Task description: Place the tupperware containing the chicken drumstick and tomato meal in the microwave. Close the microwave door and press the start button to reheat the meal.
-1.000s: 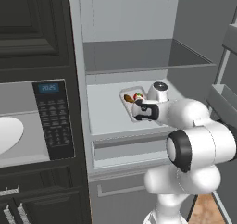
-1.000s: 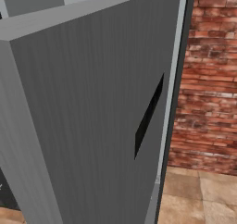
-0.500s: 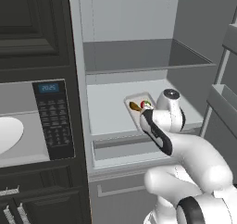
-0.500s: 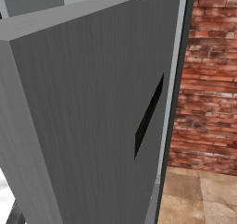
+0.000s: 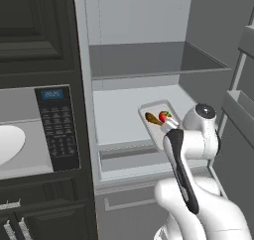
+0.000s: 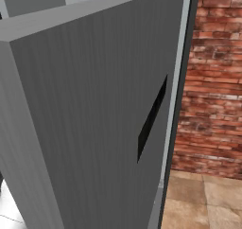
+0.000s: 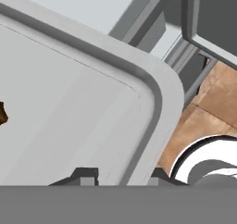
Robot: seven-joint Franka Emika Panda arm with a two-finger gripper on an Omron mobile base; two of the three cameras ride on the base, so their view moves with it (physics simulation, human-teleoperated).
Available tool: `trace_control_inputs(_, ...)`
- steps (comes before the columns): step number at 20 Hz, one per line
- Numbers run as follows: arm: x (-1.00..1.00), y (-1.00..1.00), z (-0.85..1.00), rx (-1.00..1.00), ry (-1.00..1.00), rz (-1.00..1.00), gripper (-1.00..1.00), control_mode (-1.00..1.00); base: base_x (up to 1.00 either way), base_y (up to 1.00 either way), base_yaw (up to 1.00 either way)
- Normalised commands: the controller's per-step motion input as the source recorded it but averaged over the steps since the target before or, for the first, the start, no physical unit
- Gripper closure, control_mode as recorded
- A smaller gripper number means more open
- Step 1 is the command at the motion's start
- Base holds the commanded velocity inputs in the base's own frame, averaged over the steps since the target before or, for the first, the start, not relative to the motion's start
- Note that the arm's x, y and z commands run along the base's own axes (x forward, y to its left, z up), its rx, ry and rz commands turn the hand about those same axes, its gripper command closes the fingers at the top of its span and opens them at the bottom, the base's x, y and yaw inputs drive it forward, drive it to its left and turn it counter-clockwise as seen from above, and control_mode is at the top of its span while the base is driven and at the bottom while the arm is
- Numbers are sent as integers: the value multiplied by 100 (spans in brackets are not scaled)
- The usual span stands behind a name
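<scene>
I have the tupperware point(image 5: 158, 124) in the claw point(image 7: 121, 174), pinched at its rim, lifted in front of the open fridge point(image 5: 144, 60), tilted. Drumstick point(image 5: 152, 118) and tomato point(image 5: 163, 116) sit inside it. Microwave point(image 5: 55, 130) is to my left, plate point(image 5: 9, 142) showing.

tupperware point(image 5: 158, 121): 1, in claw
drumstick point(image 5: 152, 118): 1, in tupperware
tomato point(image 5: 163, 116): 1, in tupperware, beside drumstick
microwave point(image 5: 57, 130): 1, left of fridge
turntable plate point(image 5: 10, 143): 1, in microwave
keypad panel point(image 5: 56, 135): 1, on microwave
fridge point(image 5: 144, 65): 1
fridge shelves point(image 5: 149, 63): 2 seen
fridge door point(image 6: 94, 119): 1, open
</scene>
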Motion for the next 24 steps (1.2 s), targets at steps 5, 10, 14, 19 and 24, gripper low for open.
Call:
trace_control_inputs(5, -30, 0, 61, 0, 2, 0, 100, -100, 0, 0, 0)
trace_control_inputs(10, -8, 0, 45, 0, 6, 0, 100, -100, 0, 0, 0)
trace_control_inputs(14, -1, 0, 5, 0, 5, 0, 100, 100, -3, 0, 0)
trace_control_inputs(19, 0, 0, 0, 0, 0, 0, 100, 100, -33, 9, 0)
trace_control_inputs(24, 0, 0, 0, 0, 0, 0, 100, 100, -70, 17, 0)
